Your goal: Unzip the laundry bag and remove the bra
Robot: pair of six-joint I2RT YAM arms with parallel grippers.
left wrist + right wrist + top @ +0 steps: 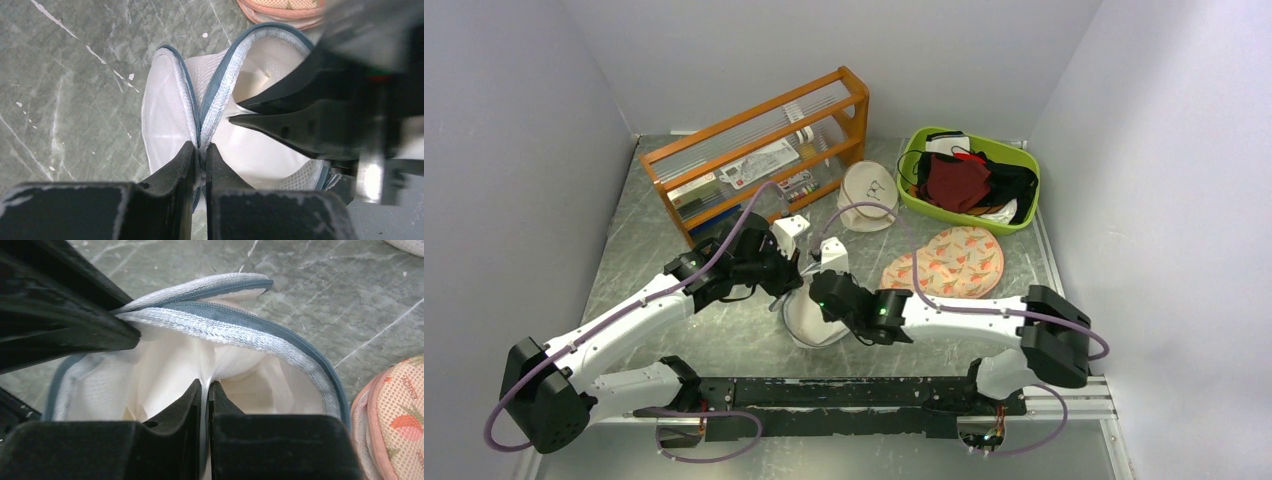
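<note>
The laundry bag sits on the table just in front of the two arm bases, between both wrists, with its dark-edged rim gaping into a long curved slit. The left gripper has its fingers pressed together on that rim, pinching the zip edge where the two halves of the opening meet. The right gripper reaches into the mouth from the opposite side, its fingers closed on a thin fold of white fabric inside. Neither wrist view shows anything dark red in the bag (only white mesh and the pale bra). The one maroon garment in sight, which I do not take to be the bra, lies in the green basket at the far right of the table, on top of black clothing. It is well apart from the bag and beyond the peach pad. From the fingers it therefore lies away and to the right, nearer the right arm than the left. The bra is still in the bag, so the removal is not done yet. What the right gripper holds appears to be the bra, so pulling on it would probably draw it out of the bag.
</note>
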